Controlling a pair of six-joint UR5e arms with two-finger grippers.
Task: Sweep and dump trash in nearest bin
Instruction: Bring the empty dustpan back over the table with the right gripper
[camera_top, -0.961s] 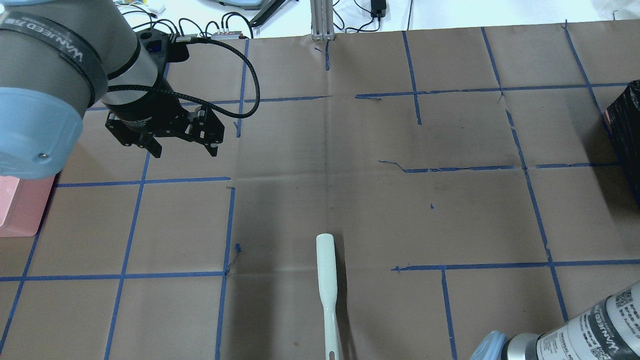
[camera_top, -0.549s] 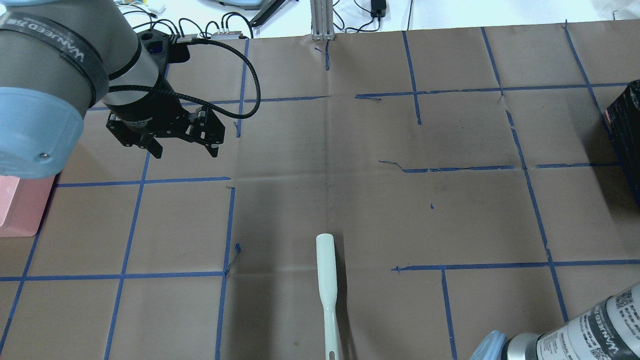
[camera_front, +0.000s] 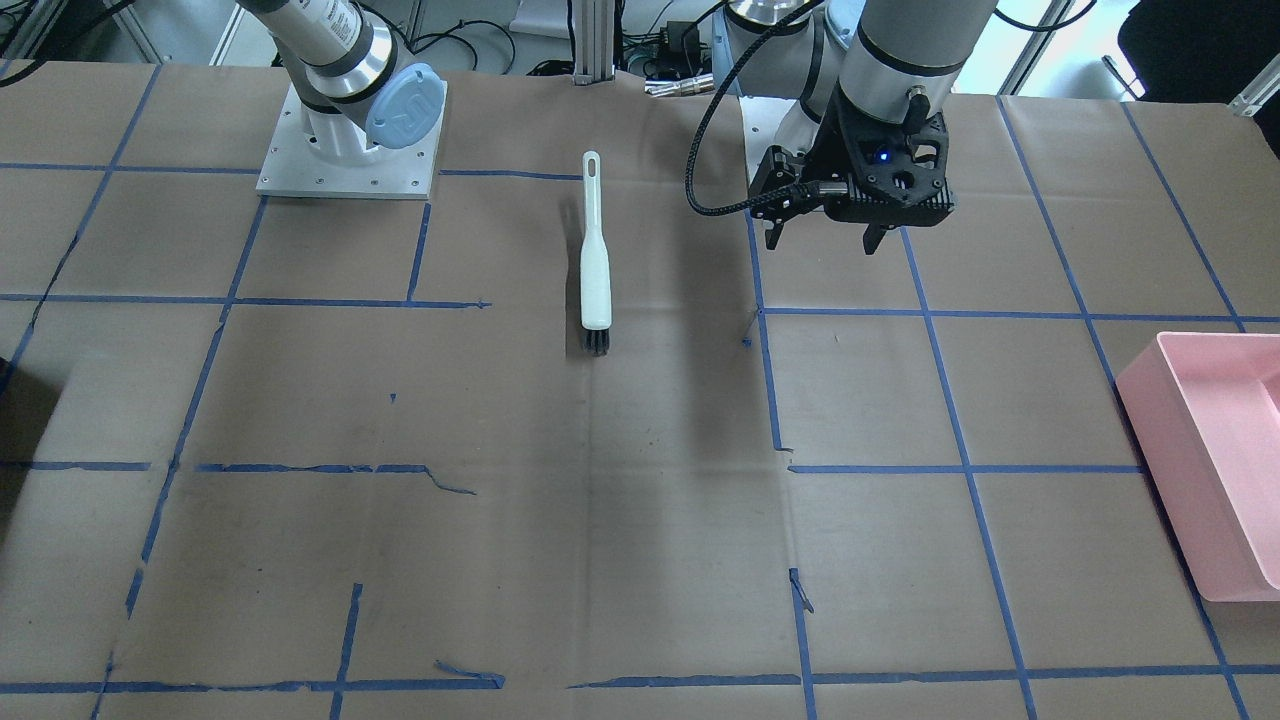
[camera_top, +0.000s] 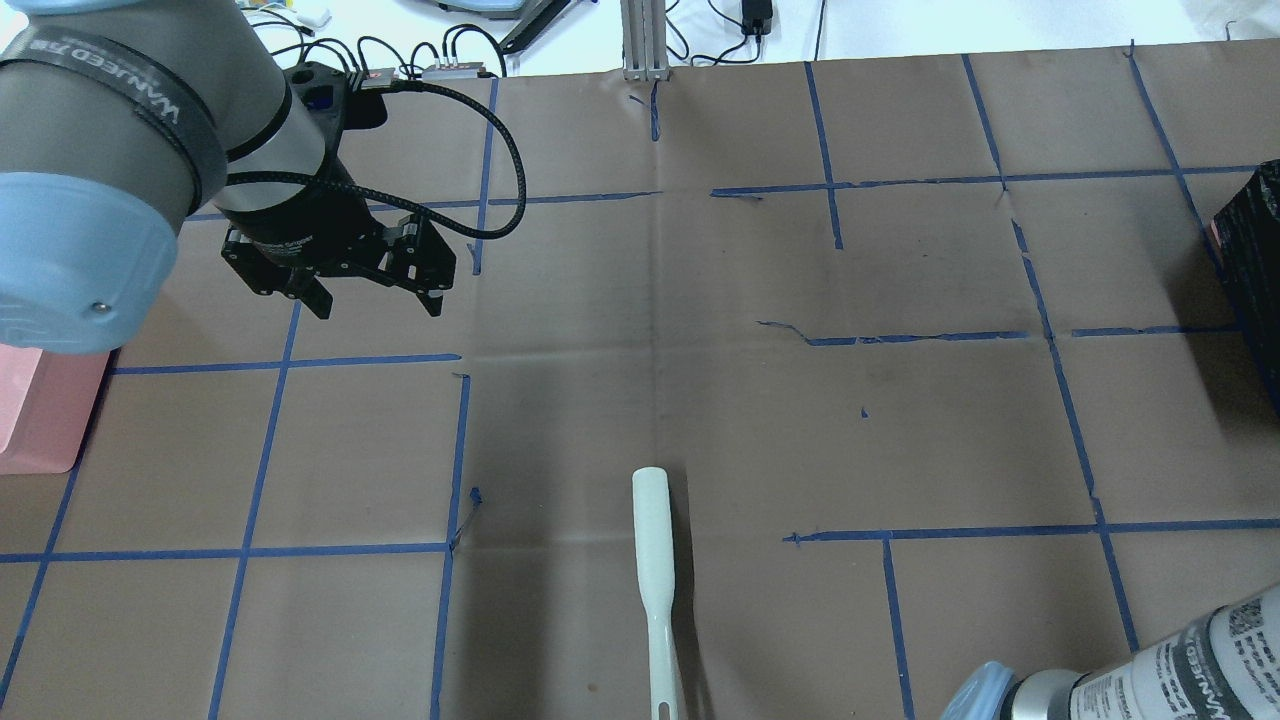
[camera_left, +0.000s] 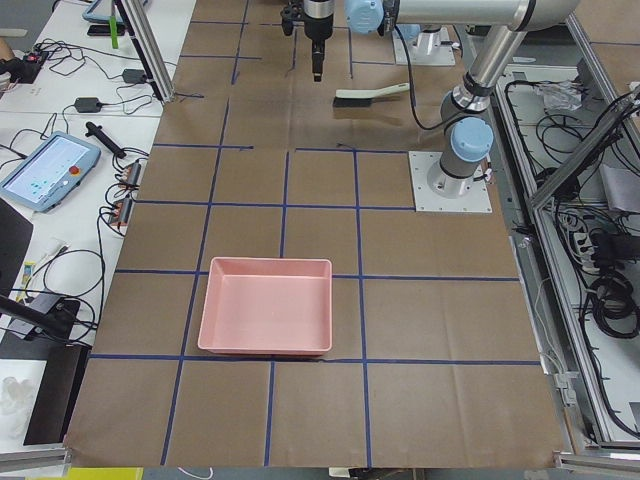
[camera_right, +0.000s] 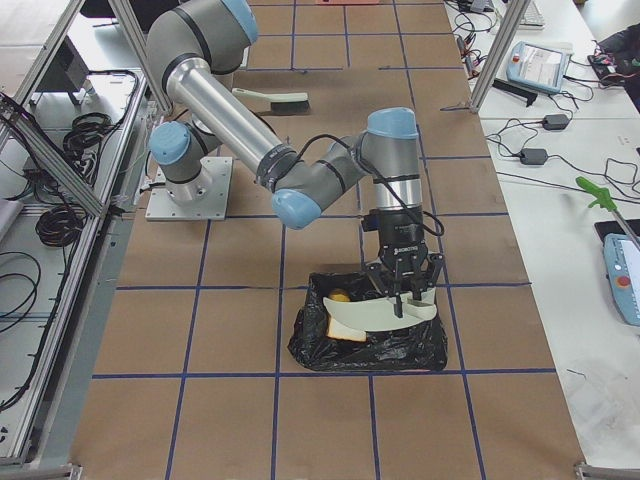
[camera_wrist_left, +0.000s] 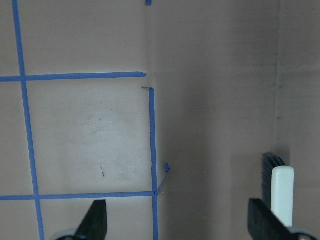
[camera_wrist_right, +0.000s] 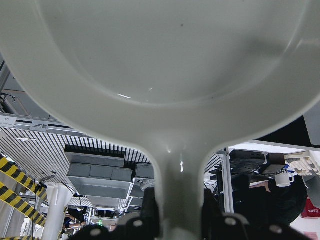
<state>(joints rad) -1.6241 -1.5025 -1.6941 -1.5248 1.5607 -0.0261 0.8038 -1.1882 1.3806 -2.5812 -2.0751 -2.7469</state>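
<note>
Front view: left end effector (camera_front: 820, 245) points down, fingers apart, above the brown paper surface (camera_front: 600, 500); a slim white brush (camera_front: 595, 265) lies nearby. Right view: right end effector (camera_right: 401, 303), tilted, clamps a glossy pale dustpan (camera_right: 385, 315) over the crinkled black bin (camera_right: 370, 352) holding the trash (camera_right: 342, 296).

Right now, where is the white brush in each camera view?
Front-facing: brush upper centre.
Overhead: brush bottom centre.
Exterior left: brush top centre.
Exterior right: brush top, left of centre.
Left wrist: brush bottom right.
Right wrist: not in it; dustpan fills it.
Shared landmark: blue tape tick level with its bristles.
</note>
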